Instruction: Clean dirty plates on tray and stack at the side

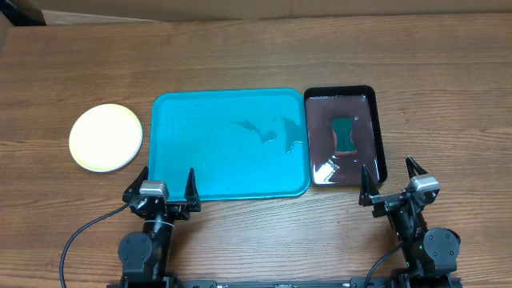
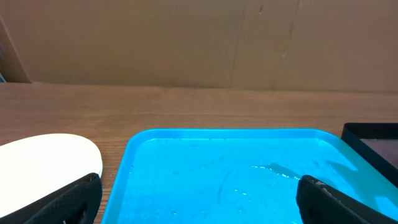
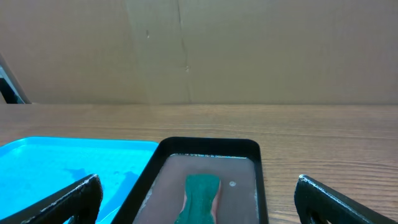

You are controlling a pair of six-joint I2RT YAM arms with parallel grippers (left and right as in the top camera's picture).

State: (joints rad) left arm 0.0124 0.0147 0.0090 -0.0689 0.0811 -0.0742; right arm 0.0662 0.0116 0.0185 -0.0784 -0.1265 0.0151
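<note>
The turquoise tray lies mid-table with no plates on it, only a few wet patches. A round pale plate with a yellow-green edge rests on the wood to the tray's left; whether others lie under it I cannot tell. In the left wrist view the plate is at the lower left and the tray fills the bottom. My left gripper stands open at the tray's near edge, holding nothing. My right gripper stands open and empty just in front of the black tray.
A smaller black tray sits against the turquoise tray's right side, holding shallow liquid and a green sponge. A brown cardboard wall closes off the table's far side. Bare wood surrounds the trays.
</note>
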